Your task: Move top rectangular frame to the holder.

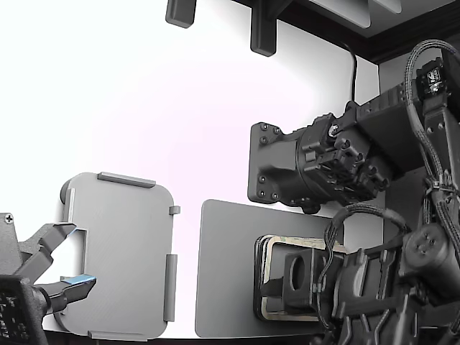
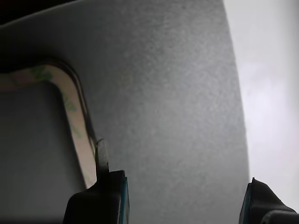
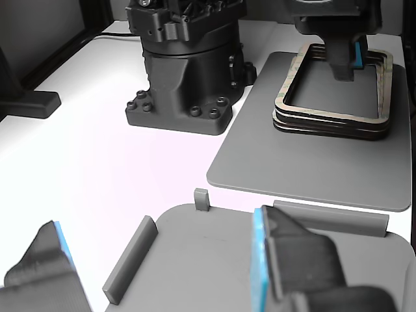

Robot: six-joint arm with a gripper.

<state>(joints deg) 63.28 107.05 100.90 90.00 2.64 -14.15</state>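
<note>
The top rectangular frame [image 1: 291, 241] [image 3: 325, 112], tan with greenish mottling, lies on a stack of like frames on the dark grey mat [image 1: 223, 251] at the exterior view's right. My gripper [image 2: 182, 189] [image 3: 344, 62] hovers low over the stack's side toward the holder and is open. One finger [image 2: 100, 186] stands against the frame's [image 2: 74, 126] outer edge; the other finger [image 2: 266, 203] is far off over bare mat [image 2: 177, 93]. The light grey holder [image 1: 122, 237] [image 3: 214, 240] with raised tabs sits at the exterior view's left, with no frame on it.
A second arm's gripper [image 1: 50, 277] with blue pads hangs open over the holder's near edge. The black arm base [image 1: 280, 165] [image 3: 188, 71] stands behind the mat [image 3: 292, 169]. Two dark posts [image 1: 262, 32] rise at the back of the white table.
</note>
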